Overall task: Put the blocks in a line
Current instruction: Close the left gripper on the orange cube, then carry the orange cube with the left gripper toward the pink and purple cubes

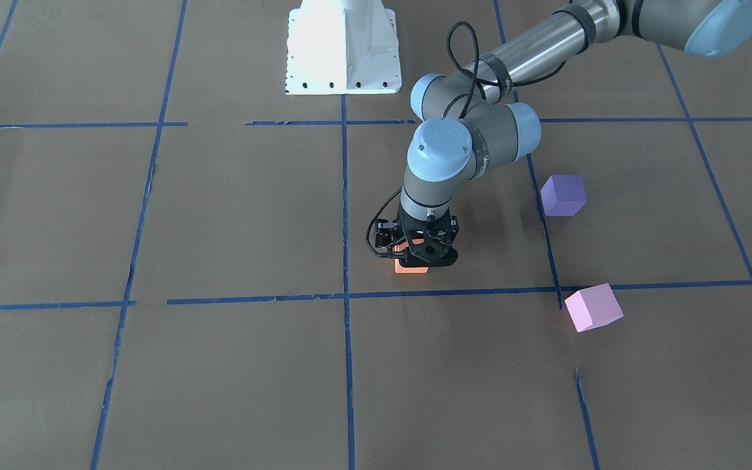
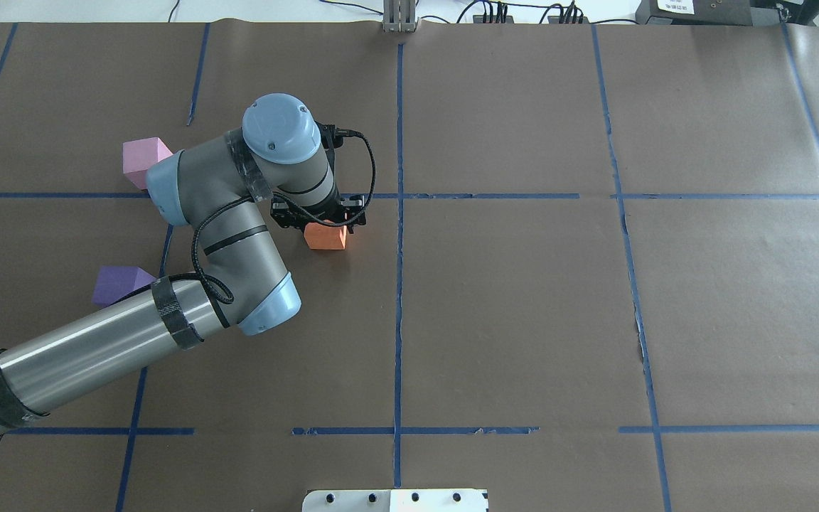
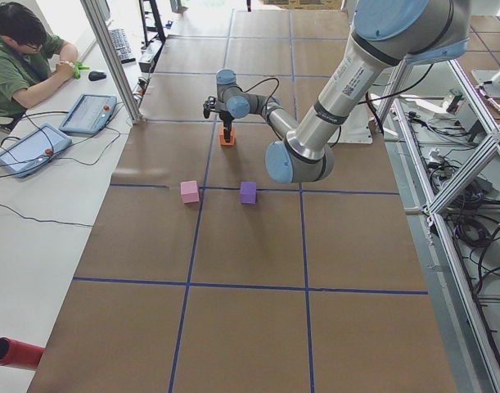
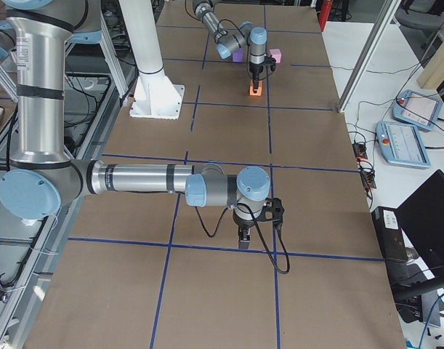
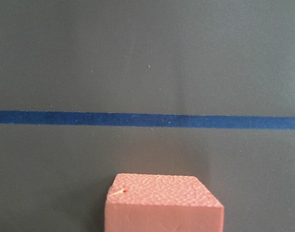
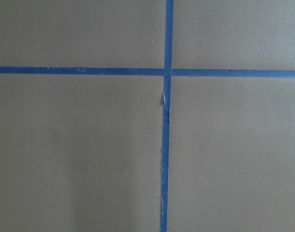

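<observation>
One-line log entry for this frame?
left gripper: at orange block, grip unclear | right gripper: away from blocks, state unclear | purple block, pink block: unaligned

No text, number or brand mark can be read with certainty in any view. Dark lettering (image 3: 341,82) runs along the tube of the left arm (image 3: 315,123) in the exterior left view but is too small to resolve. A white label (image 2: 676,6) on a dark box (image 2: 708,13) beyond the tabletop's far edge (image 2: 523,25) carries illegible print.

Matte, pebbled foam orange block (image 5: 164,203)
</observation>
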`<state>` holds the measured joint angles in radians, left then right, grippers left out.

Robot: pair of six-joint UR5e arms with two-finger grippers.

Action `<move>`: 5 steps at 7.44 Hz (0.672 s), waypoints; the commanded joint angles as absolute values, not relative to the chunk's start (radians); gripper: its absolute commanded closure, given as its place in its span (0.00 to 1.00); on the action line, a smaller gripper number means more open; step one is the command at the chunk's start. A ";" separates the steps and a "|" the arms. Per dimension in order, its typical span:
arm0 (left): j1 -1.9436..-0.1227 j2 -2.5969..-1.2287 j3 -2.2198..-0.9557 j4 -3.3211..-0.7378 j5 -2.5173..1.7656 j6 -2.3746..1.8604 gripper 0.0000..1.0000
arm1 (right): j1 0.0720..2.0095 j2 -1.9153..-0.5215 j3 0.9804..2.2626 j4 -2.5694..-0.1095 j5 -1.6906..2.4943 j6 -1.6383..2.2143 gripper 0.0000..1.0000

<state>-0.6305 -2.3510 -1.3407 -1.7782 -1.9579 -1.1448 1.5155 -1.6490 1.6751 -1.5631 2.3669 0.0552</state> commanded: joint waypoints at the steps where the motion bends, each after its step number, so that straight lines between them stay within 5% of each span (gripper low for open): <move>1: -0.632 -2.356 -1.342 -1.784 -1.950 -1.154 1.00 | 1.514 -1.649 1.675 -1.563 2.367 0.055 0.00; 5: -0.693 -2.353 -1.694 -1.391 -2.038 -1.157 1.00 | 1.516 -1.649 1.675 -1.563 2.367 0.055 0.00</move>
<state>-0.6812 -2.3587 -1.5736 -1.5293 -2.0082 -1.1551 1.5155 -1.6490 1.6751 -1.5631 2.3669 0.0552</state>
